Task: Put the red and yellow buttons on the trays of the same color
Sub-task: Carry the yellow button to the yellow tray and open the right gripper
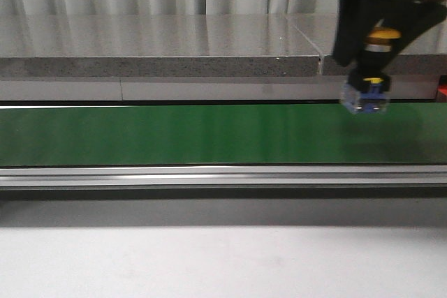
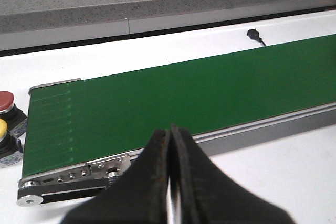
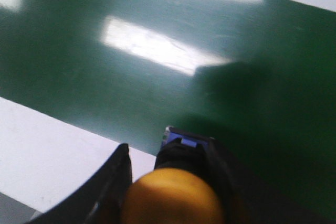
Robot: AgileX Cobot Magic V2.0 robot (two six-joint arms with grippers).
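My right gripper (image 1: 374, 57) is shut on a yellow button (image 1: 381, 35) with a black body and a blue and clear base (image 1: 363, 99). It holds the button in the air above the right part of the green belt (image 1: 181, 134). In the right wrist view the yellow button (image 3: 173, 198) sits between my fingers (image 3: 113, 182), over the belt's near edge. My left gripper (image 2: 171, 132) is shut and empty, in front of the belt's left end. A red button (image 2: 5, 100) and a second yellow button (image 2: 2, 128) stand beside that end. A bit of a red tray is in view behind the belt's right part.
The green conveyor belt (image 2: 210, 93) runs across the white table (image 1: 223, 263), with a metal rail (image 1: 223, 174) along its near side. A grey stone ledge (image 1: 154, 50) rises behind it. A small black cable end (image 2: 253, 34) lies behind the belt.
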